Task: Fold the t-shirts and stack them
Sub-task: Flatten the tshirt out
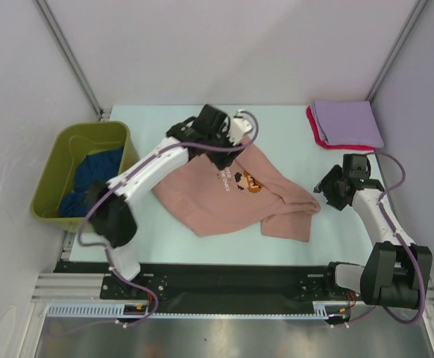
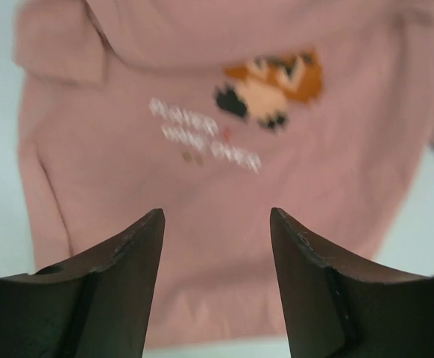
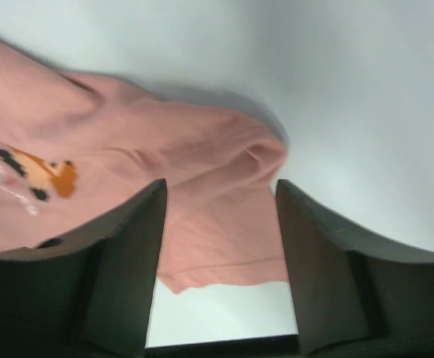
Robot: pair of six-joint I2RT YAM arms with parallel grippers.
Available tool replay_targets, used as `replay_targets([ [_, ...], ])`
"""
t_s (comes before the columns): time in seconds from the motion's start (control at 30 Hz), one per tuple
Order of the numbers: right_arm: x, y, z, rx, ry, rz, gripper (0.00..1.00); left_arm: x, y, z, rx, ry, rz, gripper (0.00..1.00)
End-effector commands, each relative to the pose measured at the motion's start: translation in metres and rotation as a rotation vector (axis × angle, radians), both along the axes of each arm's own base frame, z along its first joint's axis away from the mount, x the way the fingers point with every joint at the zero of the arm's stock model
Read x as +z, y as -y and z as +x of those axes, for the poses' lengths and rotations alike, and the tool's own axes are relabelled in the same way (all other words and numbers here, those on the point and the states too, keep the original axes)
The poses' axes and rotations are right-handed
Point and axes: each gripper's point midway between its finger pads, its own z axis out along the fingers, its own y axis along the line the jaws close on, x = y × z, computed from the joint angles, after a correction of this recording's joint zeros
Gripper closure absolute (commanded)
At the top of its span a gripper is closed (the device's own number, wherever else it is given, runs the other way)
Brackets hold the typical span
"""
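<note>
The salmon-pink t-shirt (image 1: 232, 195) lies crumpled in the middle of the table, print side up. It fills the left wrist view (image 2: 224, 186) and shows in the right wrist view (image 3: 165, 164). My left gripper (image 1: 241, 127) hovers open and empty over its far edge. My right gripper (image 1: 327, 186) is open and empty just right of the shirt's bunched right end. The lavender t-shirt (image 1: 347, 123) lies folded on the red t-shirt (image 1: 315, 128) at the far right. The dark blue t-shirt (image 1: 90, 179) sits in the olive-green tub (image 1: 60, 149).
The tub stands at the table's left edge. White walls and frame posts (image 1: 68, 52) close in the back and sides. The black rail (image 1: 217, 280) runs along the near edge.
</note>
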Motion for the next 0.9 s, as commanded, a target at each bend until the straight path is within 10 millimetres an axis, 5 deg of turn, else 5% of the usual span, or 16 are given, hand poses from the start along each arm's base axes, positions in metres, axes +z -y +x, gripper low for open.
replay_targets([
  [0.0, -0.021, -0.003, -0.032, 0.080, -0.138, -0.014, 0.40, -0.024, -0.030, -0.074, -0.103, -0.096, 0.064, 0.37],
  [0.07, -0.023, -0.008, -0.039, 0.091, -0.140, 0.008, 0.44, -0.030, -0.045, -0.101, -0.139, -0.072, 0.113, 0.36],
  [0.1, -0.023, -0.013, -0.042, 0.102, -0.141, 0.015, 0.46, -0.058, -0.051, -0.129, -0.188, -0.115, 0.179, 0.35],
  [0.17, -0.029, -0.018, -0.052, 0.108, -0.159, 0.014, 0.46, -0.067, -0.057, -0.155, -0.248, -0.096, 0.228, 0.32],
  [0.2, -0.031, -0.026, -0.055, 0.136, -0.161, 0.001, 0.44, -0.087, -0.062, -0.177, -0.298, -0.114, 0.294, 0.30],
  [0.27, -0.038, -0.026, -0.058, 0.127, -0.181, -0.008, 0.41, -0.099, -0.062, -0.189, -0.329, -0.095, 0.318, 0.27],
  [0.5, -0.075, -0.039, -0.069, 0.178, -0.297, -0.035, 0.36, -0.134, -0.076, -0.166, -0.209, 0.011, 0.426, 0.26],
  [0.63, -0.084, -0.043, -0.071, 0.187, -0.295, -0.030, 0.41, -0.142, -0.073, -0.151, -0.177, 0.062, 0.443, 0.34],
  [0.87, -0.074, -0.053, -0.065, 0.214, -0.235, 0.014, 1.00, -0.173, -0.078, -0.164, -0.230, -0.039, 0.479, 0.72],
])
